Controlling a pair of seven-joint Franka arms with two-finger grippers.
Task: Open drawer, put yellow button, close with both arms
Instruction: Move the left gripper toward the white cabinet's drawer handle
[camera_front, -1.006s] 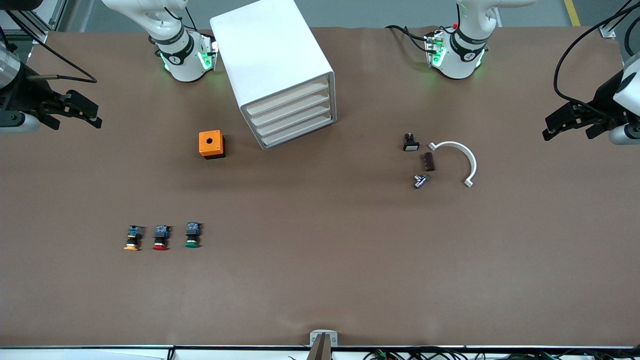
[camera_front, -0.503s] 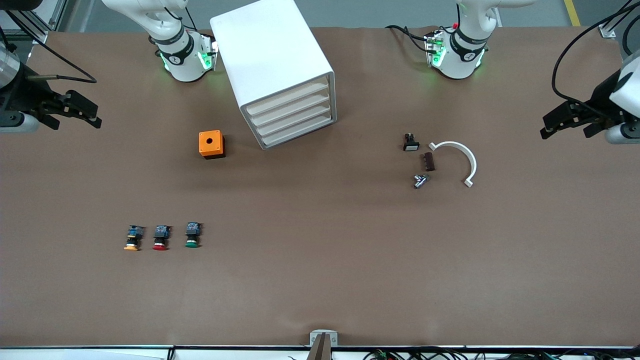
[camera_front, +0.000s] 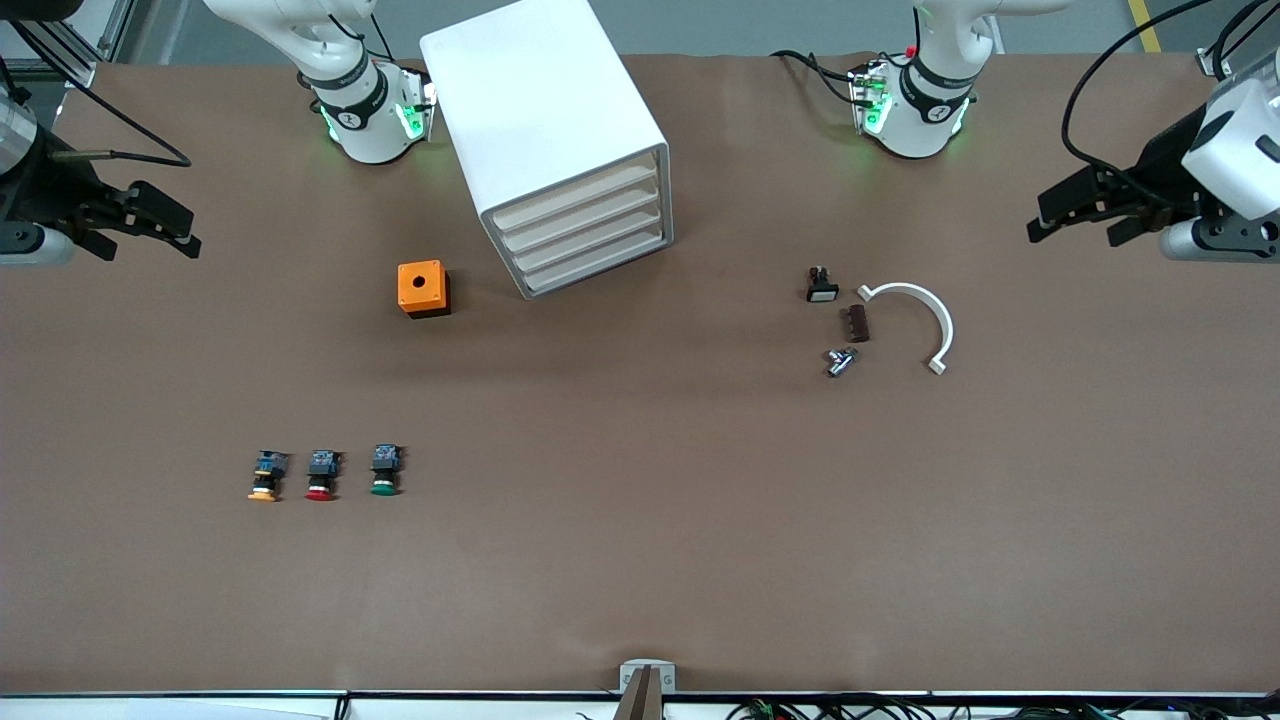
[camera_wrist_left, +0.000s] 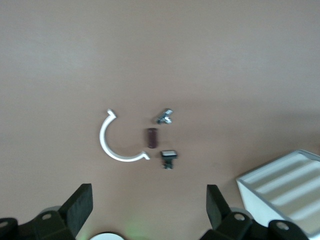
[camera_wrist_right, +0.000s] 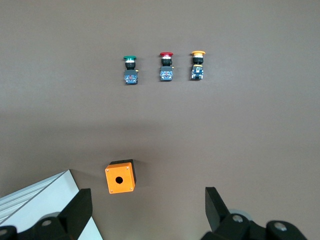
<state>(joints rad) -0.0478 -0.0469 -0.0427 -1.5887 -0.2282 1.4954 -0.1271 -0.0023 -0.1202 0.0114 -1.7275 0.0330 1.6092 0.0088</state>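
Left gripper has swung in from the table's end toward the cabinet since a second ago, jaws wide, empty, up over bare table. Right gripper barely shifted, waiting over its end of the table, jaws wide too. Drawer, the cabinet's top one, is shut. Yellow button lies nearer the camera than the cabinet, at the right arm's end of a three-button row, beside the red button. Wide bare table around the row and before the cabinet's front.

left pincer, right pincer: raised, wide apart.
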